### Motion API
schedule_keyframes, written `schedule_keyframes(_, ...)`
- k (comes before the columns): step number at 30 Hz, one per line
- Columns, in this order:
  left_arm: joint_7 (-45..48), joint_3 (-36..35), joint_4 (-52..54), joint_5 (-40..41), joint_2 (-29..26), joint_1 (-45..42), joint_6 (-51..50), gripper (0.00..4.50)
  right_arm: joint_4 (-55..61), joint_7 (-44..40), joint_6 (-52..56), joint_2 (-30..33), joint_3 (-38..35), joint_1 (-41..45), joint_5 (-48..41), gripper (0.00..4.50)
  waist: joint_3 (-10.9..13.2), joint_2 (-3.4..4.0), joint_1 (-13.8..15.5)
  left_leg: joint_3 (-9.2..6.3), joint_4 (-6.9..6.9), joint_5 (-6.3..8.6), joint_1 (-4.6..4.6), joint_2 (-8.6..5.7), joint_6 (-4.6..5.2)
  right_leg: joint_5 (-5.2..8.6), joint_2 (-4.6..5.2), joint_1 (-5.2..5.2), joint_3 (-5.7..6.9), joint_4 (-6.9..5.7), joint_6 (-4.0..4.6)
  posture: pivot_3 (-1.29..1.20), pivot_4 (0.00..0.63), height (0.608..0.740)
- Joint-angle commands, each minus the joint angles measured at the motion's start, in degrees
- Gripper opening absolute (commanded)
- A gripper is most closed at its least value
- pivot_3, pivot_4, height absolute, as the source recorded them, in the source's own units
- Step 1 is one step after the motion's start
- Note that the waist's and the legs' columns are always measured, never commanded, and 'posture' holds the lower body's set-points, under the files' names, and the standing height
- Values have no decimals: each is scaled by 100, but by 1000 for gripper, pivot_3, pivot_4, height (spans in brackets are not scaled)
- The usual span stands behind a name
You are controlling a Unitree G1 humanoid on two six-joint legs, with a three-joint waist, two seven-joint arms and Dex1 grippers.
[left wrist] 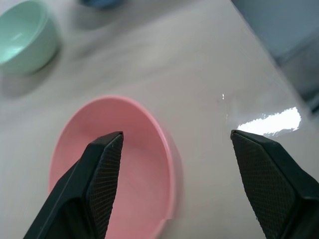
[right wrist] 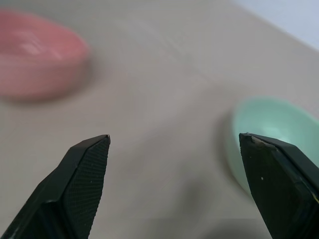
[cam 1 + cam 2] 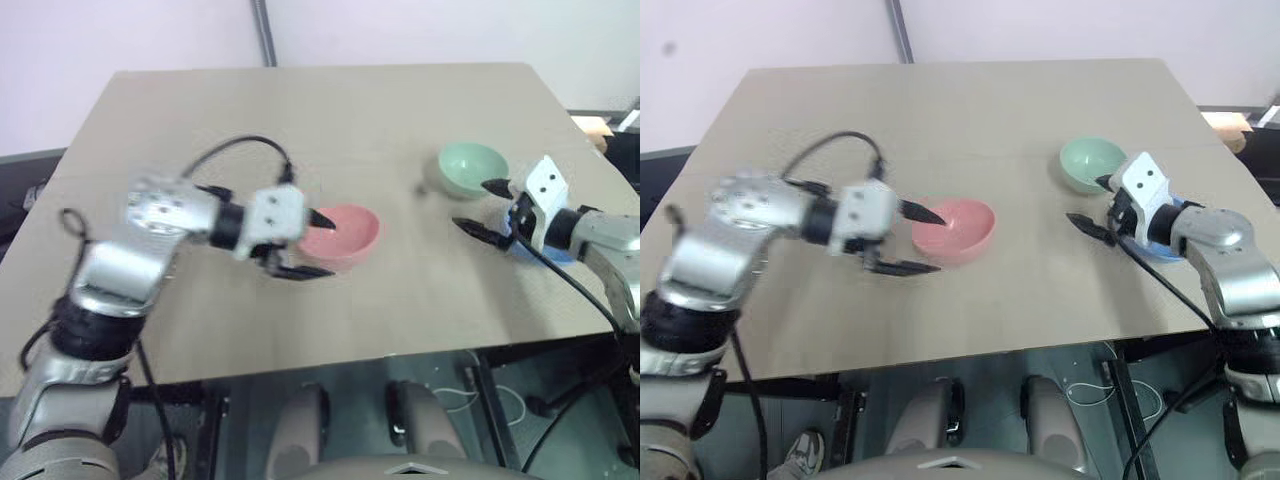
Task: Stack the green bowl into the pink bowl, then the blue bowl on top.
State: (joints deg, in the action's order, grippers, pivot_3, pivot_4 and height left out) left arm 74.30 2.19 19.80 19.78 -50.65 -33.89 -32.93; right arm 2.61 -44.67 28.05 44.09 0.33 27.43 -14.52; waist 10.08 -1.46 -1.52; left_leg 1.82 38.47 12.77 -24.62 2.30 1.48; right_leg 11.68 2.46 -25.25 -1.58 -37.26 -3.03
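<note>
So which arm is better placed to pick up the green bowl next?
The right. Its open gripper sits just beside the green bowl, with nothing held. The left gripper, also open, is at the pink bowl, well away.

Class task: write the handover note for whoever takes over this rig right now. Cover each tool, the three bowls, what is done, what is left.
Left tool: open, empty, at the pink bowl.
Right tool: open, empty, beside the green bowl.
Blue bowl: mostly hidden behind the right arm.
Done: nothing stacked; all three bowls sit apart on the table.
Left: green into pink, then blue on top.
</note>
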Motion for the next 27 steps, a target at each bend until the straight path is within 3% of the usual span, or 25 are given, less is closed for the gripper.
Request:
schedule_keyframes(1,-668,-1451,138,1190,429,337,-550,3654,-938,-155,-534,-38,351,752,509,4500,0,3,-10,-1,0,0,1,0,0,1,-1,0,1,-4,0,0,150,740)
schedule_keyframes(3,-866,-1916,178,1325,370,752,-746,3654,-1686,-238,-788,-205,566,1256,737,4500,0,1,-68,-1,1,0,3,0,0,0,-1,1,0,-6,-1,0,150,740)
schedule_keyframes(11,-1263,-2552,554,1367,289,2013,-342,3654,-4508,-621,-1884,-784,1272,2820,1656,4500,1,0,-61,-1,-6,0,-3,-1,-1,-25,-1,-2,-1,-2,0,0,150,740)
schedule_keyframes(15,-1587,-2716,752,1474,331,2252,-333,3771,-5359,-681,-2259,-1015,1303,3197,1867,2540,1,0,-42,-3,-7,0,-7,-1,-2,-26,3,-1,2,7,2,0,150,740)
schedule_keyframes(16,-1657,-2744,788,1502,339,2275,-323,3771,-5496,-666,-2354,-1054,1297,3262,1919,2244,1,0,-50,-1,-7,0,-7,-2,-2,-26,4,-1,2,8,2,0,150,740)
schedule_keyframes(19,-1848,-2792,809,1550,349,2311,-269,3771,-5785,-646,-2588,-1132,1286,3403,2054,662,2,1,-64,0,-9,0,-6,-3,-2,-26,6,-1,1,9,2,0,150,740)
schedule_keyframes(21,-1922,-2783,774,1522,351,2317,-189,3771,-5868,-540,-2787,-1151,1297,3460,2160,45,2,1,-75,0,-11,0,-4,-3,-2,-27,5,-1,1,8,2,0,150,740)
schedule_keyframes(23,-1991,-2766,732,1484,361,2328,-107,3771,-5847,-480,-2829,-1171,1224,3516,2175,45,2,1,-78,0,-13,0,-2,-3,-2,-27,5,-1,1,8,2,0,150,740)
schedule_keyframes(26,-2046,-2716,693,1478,358,2372,-20,3771,-4540,-1271,-2483,-1161,893,3249,1501,45,9,13,-85,2,-13,0,-5,-3,-2,-27,5,-2,-1,8,1,0,150,740)
schedule_keyframes(27,-2050,-2710,663,1463,356,2402,25,3771,-3581,-1639,-2092,-1119,826,2977,1113,45,10,15,-92,2,-15,0,-4,-3,-2,-27,5,-3,-1,8,0,0,150,740)
